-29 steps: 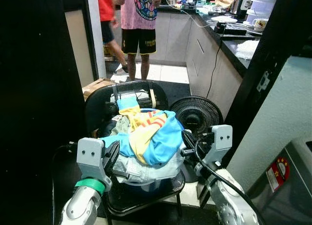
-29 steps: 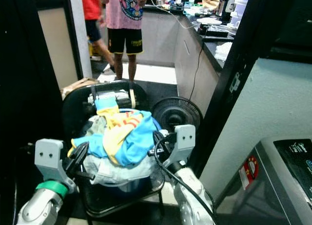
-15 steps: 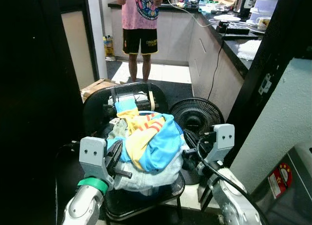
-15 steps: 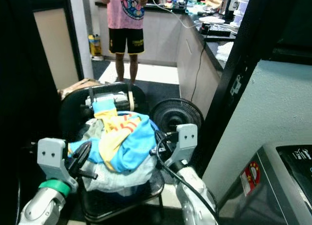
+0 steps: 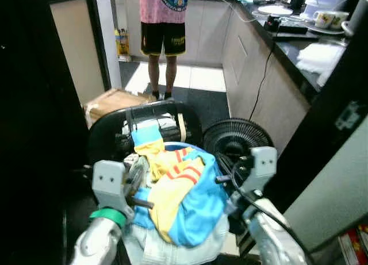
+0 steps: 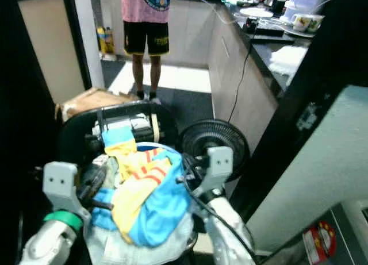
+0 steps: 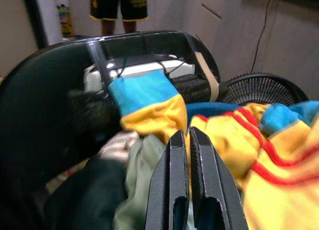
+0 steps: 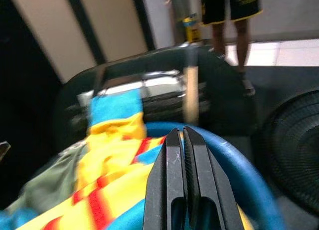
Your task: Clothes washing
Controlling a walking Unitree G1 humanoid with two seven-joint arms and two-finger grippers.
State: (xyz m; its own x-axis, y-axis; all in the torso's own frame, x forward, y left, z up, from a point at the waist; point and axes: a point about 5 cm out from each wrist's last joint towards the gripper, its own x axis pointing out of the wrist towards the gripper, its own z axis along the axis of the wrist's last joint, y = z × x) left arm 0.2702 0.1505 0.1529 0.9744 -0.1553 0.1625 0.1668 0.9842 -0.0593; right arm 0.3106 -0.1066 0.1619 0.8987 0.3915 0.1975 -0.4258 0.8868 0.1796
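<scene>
Both grippers, left and right, pinched closed (empty), flank one laundry basket.

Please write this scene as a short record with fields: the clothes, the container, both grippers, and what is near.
clothes: yellow and blue laundry pile, heaped over the basin
container: blue basin on a black chair
left gripper: fingers together, at the pile's left side
right gripper: fingers together, over the basin rim
nearby: black fan on the floor to the right; a person standing behind by the kitchen counter
</scene>
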